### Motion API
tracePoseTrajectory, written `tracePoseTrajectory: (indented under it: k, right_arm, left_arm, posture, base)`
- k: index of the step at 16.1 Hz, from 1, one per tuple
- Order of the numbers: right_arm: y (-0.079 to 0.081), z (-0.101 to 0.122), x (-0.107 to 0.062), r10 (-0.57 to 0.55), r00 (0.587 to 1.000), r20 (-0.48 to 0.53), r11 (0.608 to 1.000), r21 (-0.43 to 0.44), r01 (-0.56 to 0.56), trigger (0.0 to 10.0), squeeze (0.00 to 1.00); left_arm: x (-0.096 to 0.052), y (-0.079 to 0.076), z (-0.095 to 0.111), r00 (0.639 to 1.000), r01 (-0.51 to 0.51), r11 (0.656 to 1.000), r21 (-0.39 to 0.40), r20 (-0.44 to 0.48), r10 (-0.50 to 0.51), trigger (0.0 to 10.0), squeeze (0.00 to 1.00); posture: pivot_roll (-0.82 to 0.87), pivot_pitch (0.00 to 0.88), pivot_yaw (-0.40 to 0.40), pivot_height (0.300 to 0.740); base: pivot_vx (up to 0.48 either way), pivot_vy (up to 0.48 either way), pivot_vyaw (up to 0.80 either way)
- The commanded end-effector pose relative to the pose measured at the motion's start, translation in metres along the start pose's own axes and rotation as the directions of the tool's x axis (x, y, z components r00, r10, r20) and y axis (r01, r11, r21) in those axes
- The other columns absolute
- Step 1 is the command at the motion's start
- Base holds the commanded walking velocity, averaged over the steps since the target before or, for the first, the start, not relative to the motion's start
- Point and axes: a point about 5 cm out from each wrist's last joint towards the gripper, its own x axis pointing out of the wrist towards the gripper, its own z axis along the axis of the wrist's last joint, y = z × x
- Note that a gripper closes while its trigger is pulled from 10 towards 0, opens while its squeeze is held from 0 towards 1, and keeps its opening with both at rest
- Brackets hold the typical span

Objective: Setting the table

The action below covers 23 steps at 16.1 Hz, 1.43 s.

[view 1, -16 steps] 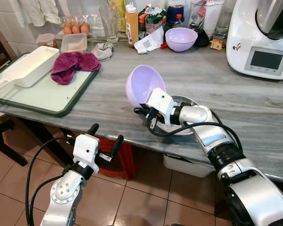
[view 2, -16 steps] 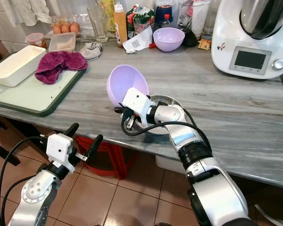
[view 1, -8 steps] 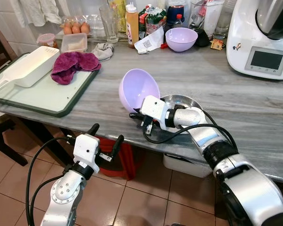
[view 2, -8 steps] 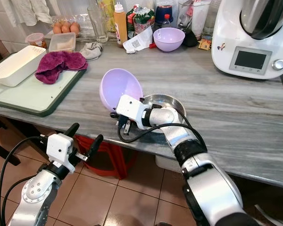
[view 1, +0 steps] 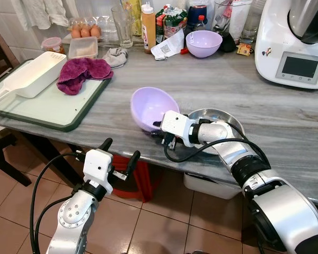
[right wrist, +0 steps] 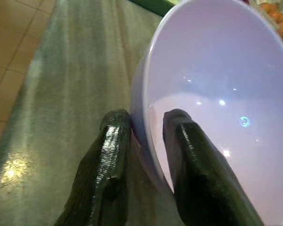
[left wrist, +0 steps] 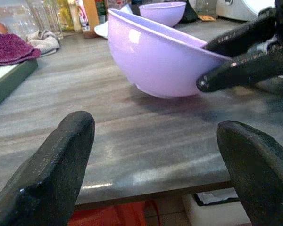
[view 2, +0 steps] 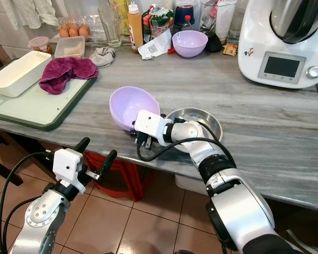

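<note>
Pinched the lilac bowl [view 1: 151,108] by its near rim with the right gripper [right wrist: 146,129], one black finger inside the wall and one outside, clamped firmly on the plastic. Found that bowl tilted, mouth leaning up and toward the robot, near the front edge of the grey counter [view 1: 265,106] and just beside the steel bowl [view 1: 217,119] on the robot's left of it, well apart from the green tray [view 1: 53,108]. Seen along the left wrist, looked to have its base on the stone or a hair above; could not tell which. Hung the left gripper [view 1: 119,159] low in front of the counter edge, fingers spread wide and holding nothing. Judged the step in hand as setting the bowl down. Called for rolling the wrist until the rim lay level, lowering until the base sat flat, and only then parting the fingers. Best drawn back along the line of the fingers, so as not to hook the rim and tip or drag the light bowl toward the edge. Worth minding the forearm too, lying close over the steel bowl.
</note>
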Motion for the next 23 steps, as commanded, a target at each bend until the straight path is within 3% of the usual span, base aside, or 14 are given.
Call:
tracePoseTrajectory:
  k: [1,6,12,14,17,18,22,23]
  right_arm:
    - [-0.01,0.004,-0.003,-0.038,0.999,0.003,0.999,-0.024,0.038,10.0,1.0]
    - [-0.024,0.011,-0.008,-0.161,0.986,0.04,0.986,-0.038,0.162,10.0,1.0]
    - [-0.031,0.022,-0.017,-0.297,0.941,0.163,0.954,0.023,0.298,10.0,1.0]
    - [-0.036,0.022,-0.026,-0.429,0.886,0.173,0.903,0.106,0.417,10.0,1.0]
    - [-0.034,0.007,-0.044,-0.608,0.79,0.076,0.786,0.194,0.586,10.0,1.0]
    - [-0.032,0.003,-0.047,-0.633,0.773,0.048,0.762,0.215,0.611,10.0,1.0]
    - [-0.022,-0.017,-0.066,-0.753,0.643,-0.14,0.572,0.344,0.745,10.0,1.0]
    - [-0.017,-0.02,-0.07,-0.753,0.628,-0.196,0.539,0.363,0.76,10.0,1.0]
  left_arm:
    - [0.001,-0.001,0.003,1.0,0.003,1.0,0.001,0.003,-0.003,10.0,0.0]
    - [0.004,0.001,0.005,1.0,0.02,1.0,0.005,0.011,-0.02,10.0,0.0]
    - [0.004,0.001,0.005,0.999,0.036,0.999,-0.002,0.013,-0.036,10.0,0.0]
    - [0.012,0.0,0.011,0.999,0.036,0.999,0.004,0.037,-0.036,10.0,0.0]
    - [0.015,-0.002,0.011,0.999,0.025,1.0,-0.004,0.044,-0.025,10.0,0.0]
    - [0.016,-0.002,0.011,0.999,0.025,1.0,-0.005,0.043,-0.025,10.0,0.0]
    - [0.02,-0.003,0.011,0.998,0.039,0.999,-0.007,0.041,-0.039,10.0,0.0]
    - [0.022,-0.002,0.012,0.998,0.048,0.999,-0.005,0.044,-0.047,10.0,0.0]
  posture:
    - [-0.09,0.131,0.062,0.74]
    - [-0.09,0.126,0.062,0.74]
    - [-0.1,0.124,0.069,0.74]
    - [-0.1,0.118,0.071,0.74]
    - [-0.12,0.116,0.079,0.74]
    - [-0.12,0.116,0.081,0.74]
    - [-0.14,0.117,0.098,0.74]
    - [-0.15,0.117,0.101,0.74]
  base:
    - [0.0,0.0,0.0]
    - [0.0,0.0,0.0]
    - [0.0,0.0,0.0]
    - [0.0,0.0,0.0]
    - [0.0,0.0,0.0]
    - [0.0,0.0,0.0]
    - [0.0,0.0,0.0]
    - [0.0,0.0,0.0]
